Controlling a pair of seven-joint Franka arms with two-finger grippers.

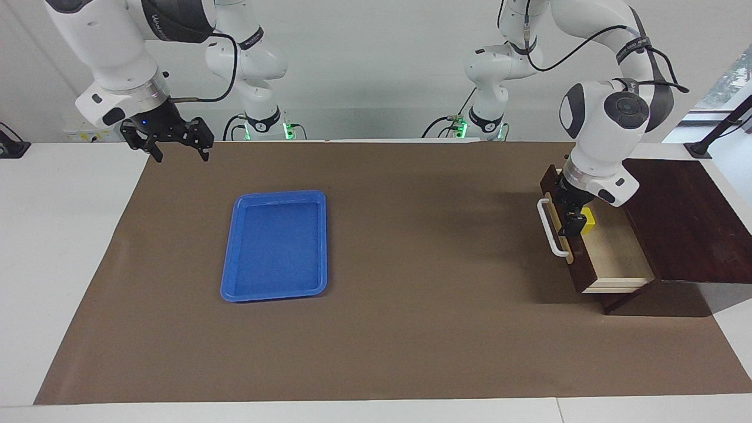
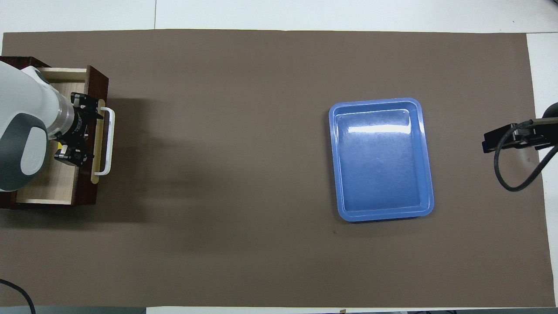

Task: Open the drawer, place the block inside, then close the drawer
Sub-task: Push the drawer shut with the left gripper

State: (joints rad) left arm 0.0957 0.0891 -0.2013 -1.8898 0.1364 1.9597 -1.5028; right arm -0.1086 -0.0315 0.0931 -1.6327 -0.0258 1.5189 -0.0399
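While the drawer [image 1: 611,249] stood pulled out of its dark wood cabinet [image 1: 681,223] at the left arm's end of the table [image 1: 59,235], the block [image 1: 587,220] lay inside it on the pale floor, close against the inner face of the drawer's front panel and about midway along that panel. The left gripper [image 1: 570,222] hung over the top edge of the front panel, just beside the white bar handle [image 1: 549,228], with its jaws spread and nothing between them. The block sat just beside the jaws on the cabinet side, not between them; in the facing view it peeked out past the gripper's dark fingers [image 1: 577,224], and whether they touched it could not be told. In the overhead view the left gripper [image 2: 77,131] covered almost all of the block.

The right arm waited with the right gripper [image 1: 176,154] raised over the brown mat [image 1: 411,329] near the middle of its short edge at the right arm's end of the table, its jaws released and empty. A blue tray [image 1: 275,245] lay flat on the mat toward that end, well apart from the drawer and from both grippers.
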